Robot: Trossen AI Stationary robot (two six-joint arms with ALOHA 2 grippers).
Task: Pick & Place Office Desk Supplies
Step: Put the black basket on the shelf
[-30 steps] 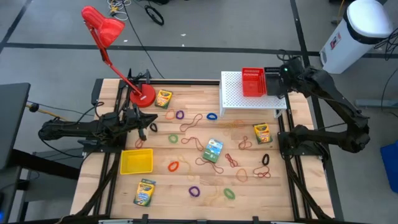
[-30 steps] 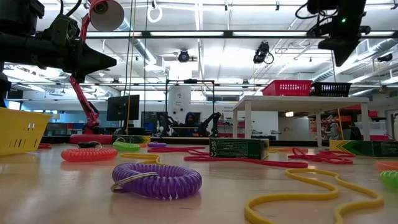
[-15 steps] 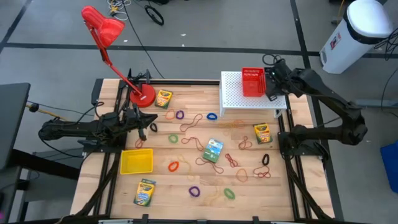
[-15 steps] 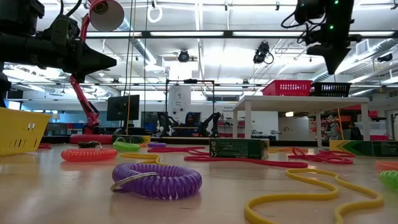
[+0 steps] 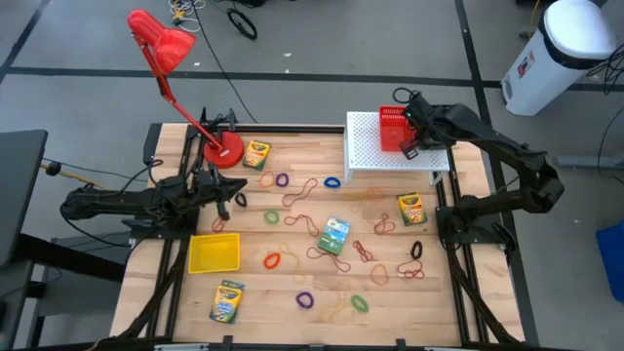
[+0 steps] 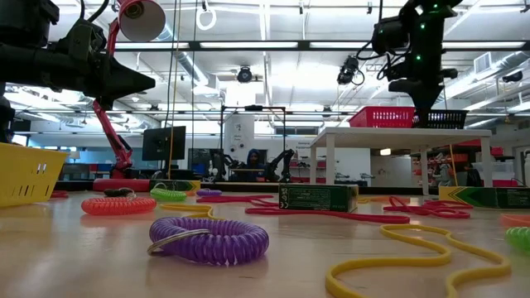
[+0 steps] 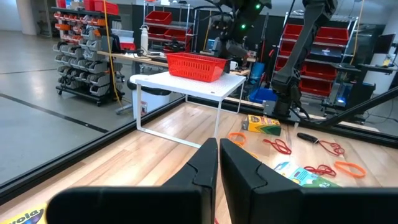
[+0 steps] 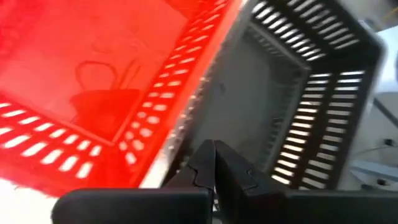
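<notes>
no writing reads clearly on the crayon boxes (image 5: 331, 235), scattered flat among rubber bands (image 5: 363, 252) on the table (image 5: 292, 278). right end effector (image 5: 410, 146) clenched empty above the red basket (image 5: 393, 128) and black basket (image 8: 298, 99). left end effector (image 5: 226, 199) clenched, empty, beside the lamp (image 5: 185, 78), above the yellow basket (image 5: 214, 253).

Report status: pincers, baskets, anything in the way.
Right pincer shut, empty, above red basket and black basket on white shelf. Left pincer shut, empty, waiting beside lamp base. Nothing blocking.
</notes>
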